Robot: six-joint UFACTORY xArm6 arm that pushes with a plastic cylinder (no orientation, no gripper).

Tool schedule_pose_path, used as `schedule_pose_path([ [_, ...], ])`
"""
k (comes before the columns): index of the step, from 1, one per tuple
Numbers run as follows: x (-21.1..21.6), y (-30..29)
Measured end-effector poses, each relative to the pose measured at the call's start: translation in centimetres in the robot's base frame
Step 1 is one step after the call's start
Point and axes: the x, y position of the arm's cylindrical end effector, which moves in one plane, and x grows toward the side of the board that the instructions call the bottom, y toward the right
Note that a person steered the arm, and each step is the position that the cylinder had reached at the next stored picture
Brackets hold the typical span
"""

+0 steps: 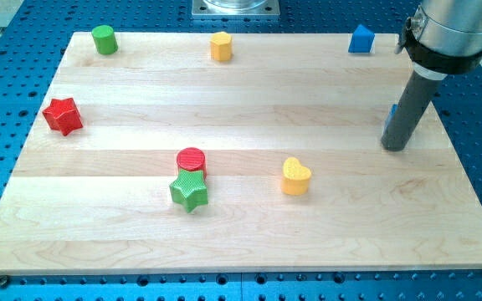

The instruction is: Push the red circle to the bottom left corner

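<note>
Green star touching red circle; my tip far right; no pincer visible.

1. Red blocks: two, namely one red circle and one red star.
2. Green blocks: two, namely one green cylinder and one green star.
3. Yellow blocks: two, namely one yellow hexagon and one yellow heart.
4. Blue blocks: at least one blue block; a second blue sliver shows behind the rod, shape indeterminate.
5. Worktop: one.
</note>
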Motion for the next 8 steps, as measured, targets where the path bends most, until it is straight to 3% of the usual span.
schedule_pose_path([
  [3, -1.9, -3.4],
  [5, -0.5, -10.1],
  [7, -0.4, -11.2],
  [8, 4.0, -11.2],
])
